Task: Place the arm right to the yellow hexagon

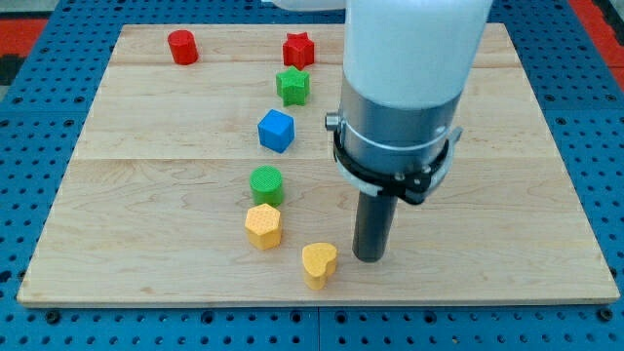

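Observation:
The yellow hexagon point(263, 225) lies on the wooden board point(146, 195), below centre. My tip point(370, 258) touches the board to the view's right of the hexagon, about a hundred pixels away and slightly lower. A yellow heart point(319, 263) lies between them, just left of the tip. A green cylinder point(265, 184) sits directly above the hexagon, nearly touching it.
A blue cube point(276, 131), a green star point(292, 86) and a red star point(298, 49) run up the view's middle. A red cylinder point(181, 47) stands at the top left. The arm's wide body point(405, 88) hides the board's upper middle right.

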Tool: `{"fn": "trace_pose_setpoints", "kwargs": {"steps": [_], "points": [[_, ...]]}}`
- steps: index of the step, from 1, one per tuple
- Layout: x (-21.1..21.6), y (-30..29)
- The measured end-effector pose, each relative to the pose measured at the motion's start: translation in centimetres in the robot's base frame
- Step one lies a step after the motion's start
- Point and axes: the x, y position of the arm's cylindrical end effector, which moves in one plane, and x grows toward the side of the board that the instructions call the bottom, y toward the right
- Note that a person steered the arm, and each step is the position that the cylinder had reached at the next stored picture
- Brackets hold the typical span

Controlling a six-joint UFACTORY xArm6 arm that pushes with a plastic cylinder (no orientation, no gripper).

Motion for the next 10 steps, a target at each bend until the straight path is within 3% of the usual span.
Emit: {"fn": "trace_pose_setpoints", "kwargs": {"steps": [3,6,10], "points": [[0.4,-9.8],[-0.5,-2.4],[-3.1,-1.3]]}}
